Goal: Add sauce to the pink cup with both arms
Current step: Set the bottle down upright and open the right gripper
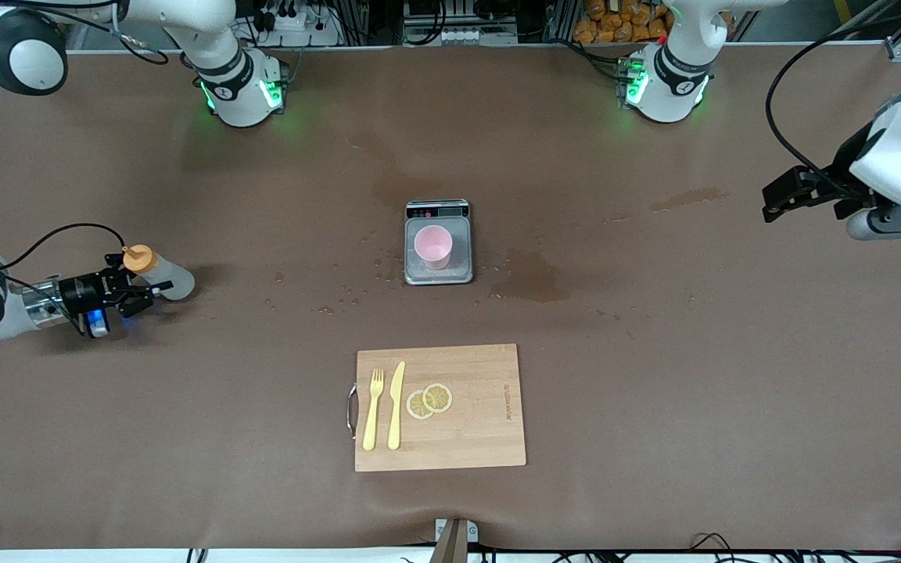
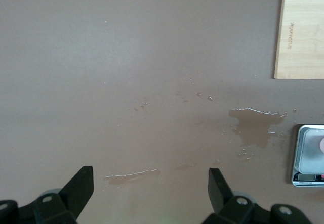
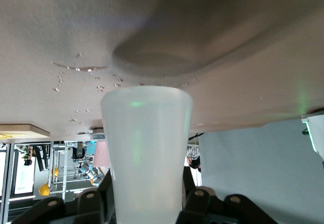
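In the left wrist view the scale [image 2: 309, 155] and the wooden board [image 2: 301, 32] are cut by the frame's edge, and only a pink sliver of the pink cup [image 2: 322, 144] shows. In the right wrist view the sauce [image 3: 146, 153] runs off the frame, its cap unseen.

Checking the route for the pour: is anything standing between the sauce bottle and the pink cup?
Nothing visible does. The sauce bottle sits between the right gripper's fingers at the right arm's end of the table; only bare, wet-spotted table lies between it and the pink cup on the scale.
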Robot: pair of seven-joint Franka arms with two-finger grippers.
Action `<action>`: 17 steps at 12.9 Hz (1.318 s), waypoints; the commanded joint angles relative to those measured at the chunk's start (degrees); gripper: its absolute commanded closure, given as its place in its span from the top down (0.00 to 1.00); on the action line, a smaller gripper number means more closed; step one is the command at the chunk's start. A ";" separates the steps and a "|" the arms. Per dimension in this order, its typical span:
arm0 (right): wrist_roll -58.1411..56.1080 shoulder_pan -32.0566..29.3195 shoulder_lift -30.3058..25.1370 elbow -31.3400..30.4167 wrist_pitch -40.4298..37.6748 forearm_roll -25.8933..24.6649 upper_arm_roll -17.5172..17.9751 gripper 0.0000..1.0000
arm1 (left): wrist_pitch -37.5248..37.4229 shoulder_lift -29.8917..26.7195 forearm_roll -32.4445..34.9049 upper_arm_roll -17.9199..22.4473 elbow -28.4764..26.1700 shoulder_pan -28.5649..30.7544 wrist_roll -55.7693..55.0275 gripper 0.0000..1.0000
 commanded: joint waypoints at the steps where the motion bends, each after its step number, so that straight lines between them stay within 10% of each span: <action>1: -0.71 -0.94 0.35 0.72 1.43 0.34 0.91 0.57 | 0.25 -0.11 0.27 -0.26 0.12 -0.25 -0.03 1.00; 5: -1.95 -0.85 1.14 0.72 2.32 0.34 0.91 0.62 | 0.17 -0.11 0.27 -0.26 0.20 0.01 0.14 1.00; 7: -1.42 -0.85 1.06 1.15 2.32 0.34 0.91 1.00 | 0.08 -0.20 0.27 -0.26 0.20 0.18 0.32 1.00; 17: 9.55 0.21 -1.22 13.54 -8.12 -3.62 1.61 1.00 | 0.08 -0.37 -0.52 -0.18 0.38 0.54 0.06 1.00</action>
